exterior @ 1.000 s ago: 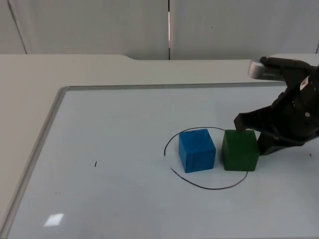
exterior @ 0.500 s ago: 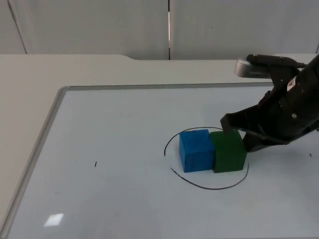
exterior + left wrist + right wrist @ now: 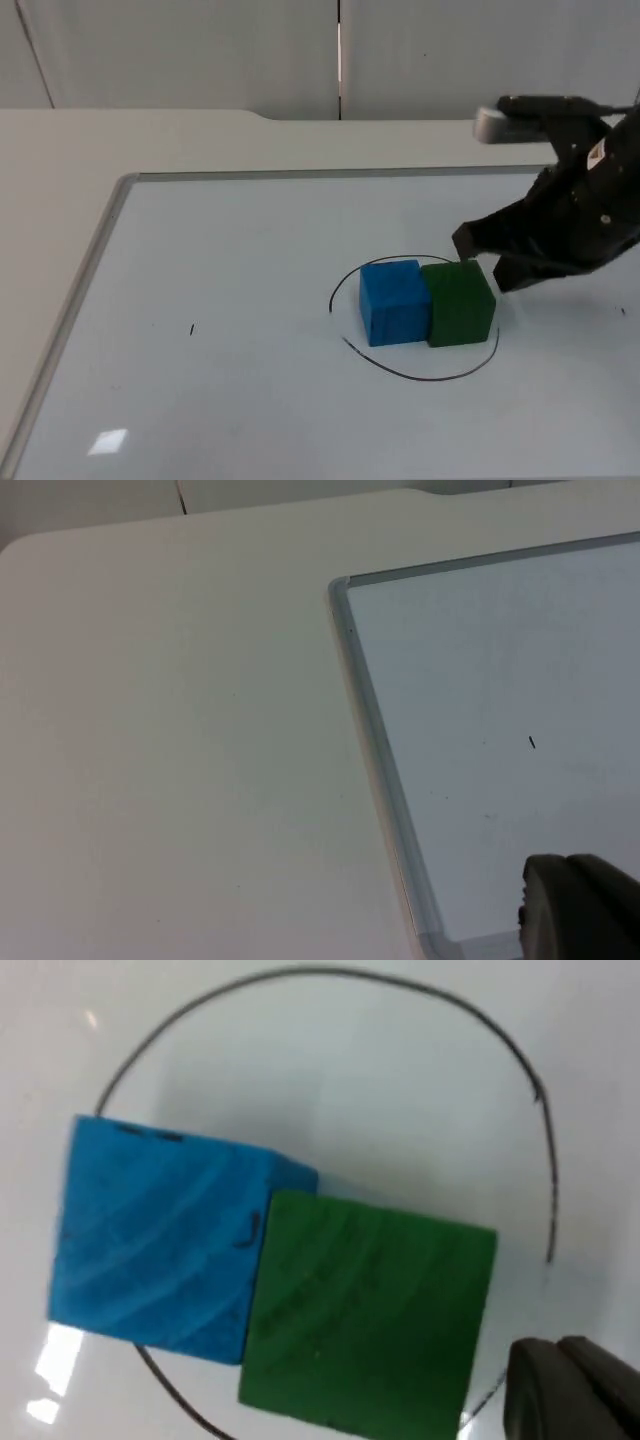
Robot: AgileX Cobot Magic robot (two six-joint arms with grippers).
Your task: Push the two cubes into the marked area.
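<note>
Now green cube (image 3: 458, 303) touching blue cube (image 3: 396, 302), inside circle (image 3: 345, 279).

- blue cube (image 3: 396, 302) sits flat on the whiteboard, inside the drawn circle (image 3: 345, 280), on its left side
- green cube (image 3: 458, 302) is pressed right up against the blue one's right face, also upright
- circle's just a thin black pen line, and it's not fully closed

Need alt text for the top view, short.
A blue cube and a green cube sit touching inside a hand-drawn circle on a whiteboard. The right end effector, open, hovers just behind the green cube.
</note>
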